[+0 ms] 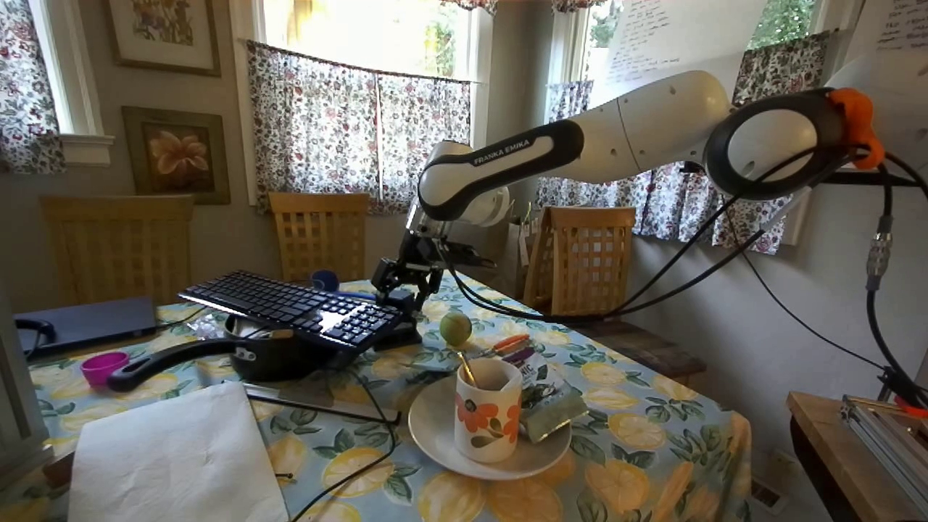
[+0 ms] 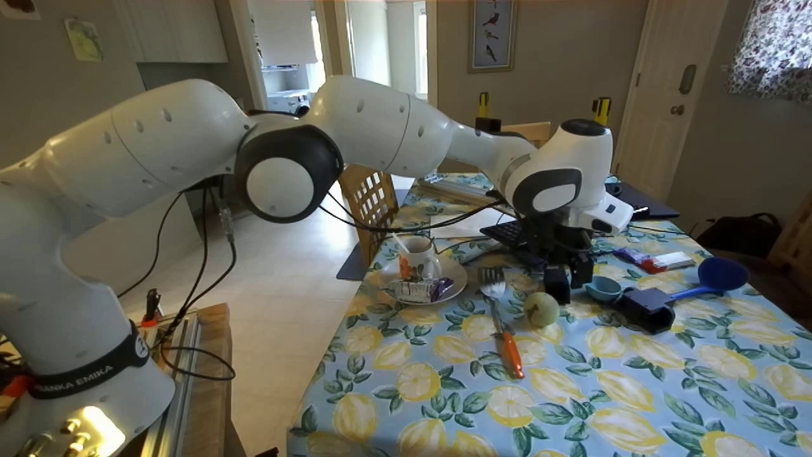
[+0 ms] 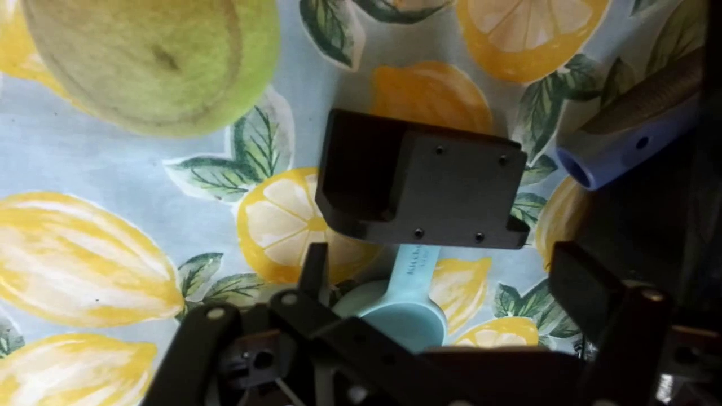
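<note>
The pincer (image 3: 440,259) hangs over the lemon-patterned desk (image 2: 444,387) with its two fingers wide apart, and in the wrist view they frame a light blue measuring cup (image 3: 407,327); the cup's handle runs to the edge of a black block (image 3: 459,192), whose hollow pocket is too dark to see into. A yellow-green ball (image 3: 163,62) lies near the block, and in an exterior view a blue ladle (image 2: 723,274) lies with its handle pointing toward the block. Well apart from the block, a plate (image 1: 433,424) carries a white mug (image 1: 488,420) with orange flowers and, beside it, a shiny packet (image 1: 554,418); a slim gold-coloured utensil (image 1: 467,370) leans out of the mug, whose inside is shaded. A tilted keyboard (image 1: 268,301) lies across a black pan (image 1: 272,361) and hides most of what the pan holds, while a pink cup (image 1: 106,370) stands near the pan's long handle, its interior hard to make out from this angle
</note>
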